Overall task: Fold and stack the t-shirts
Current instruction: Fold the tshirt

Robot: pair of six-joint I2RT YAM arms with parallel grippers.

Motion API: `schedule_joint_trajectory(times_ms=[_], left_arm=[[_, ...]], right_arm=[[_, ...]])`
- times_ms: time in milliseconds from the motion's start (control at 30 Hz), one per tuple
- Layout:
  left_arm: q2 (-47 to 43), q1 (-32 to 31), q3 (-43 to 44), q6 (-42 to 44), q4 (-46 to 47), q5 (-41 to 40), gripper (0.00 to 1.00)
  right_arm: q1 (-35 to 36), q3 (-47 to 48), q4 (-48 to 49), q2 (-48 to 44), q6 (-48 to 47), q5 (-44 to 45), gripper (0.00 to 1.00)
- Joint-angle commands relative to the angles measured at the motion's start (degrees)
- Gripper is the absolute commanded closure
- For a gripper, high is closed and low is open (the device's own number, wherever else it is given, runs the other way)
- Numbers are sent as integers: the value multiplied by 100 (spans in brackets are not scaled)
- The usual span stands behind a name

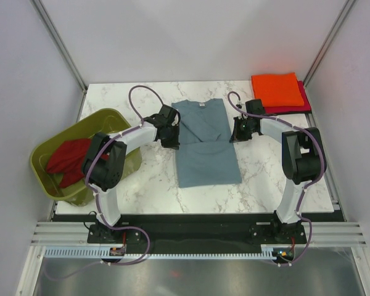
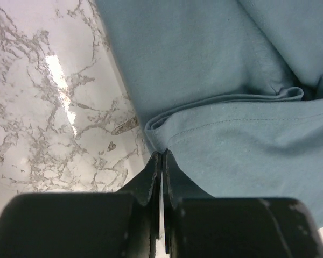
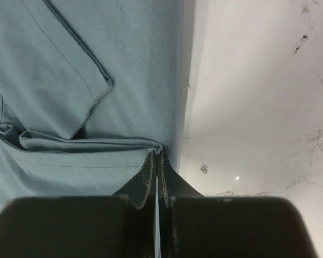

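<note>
Top external view: blue-grey t-shirt (image 1: 205, 151) lies mid-table, partly folded. Left gripper (image 2: 160, 155) at its 9 o'clock edge, right gripper (image 3: 157, 156) at 3 o'clock; both fingers pressed closed, pinch on cloth unconfirmed.

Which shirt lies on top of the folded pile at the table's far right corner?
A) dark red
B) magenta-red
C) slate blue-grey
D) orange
D: the orange shirt lies folded over the magenta-red shirt there; the blue-grey shirt is mid-table and the dark red shirt sits in the olive tub.
</note>
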Motion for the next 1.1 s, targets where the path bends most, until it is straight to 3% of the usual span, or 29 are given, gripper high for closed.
schedule_joint_trajectory(times_ms=[0,433,733,833,900,1000,1067], left_arm=[[-26,-7,243,197,-8,-113,98],[8,-7,383,13,-8,-710,98],[377,1,638,4,-26,-887,94],[448,1,682,12,-34,-878,82],[448,1,726,30,-87,-886,67],[282,-7,997,65,-656,-1123,64],[-42,-25,1086,83,-912,-1352,61]], right_arm=[[2,182,64,-155,-127,50,100],[2,-20,425,-604,-127,235,100],[2,-38,539,-385,-74,455,99],[2,32,574,-244,-21,438,91],[2,102,574,-165,-4,446,86],[2,365,304,-217,162,577,67],[2,471,83,-366,364,657,62]])
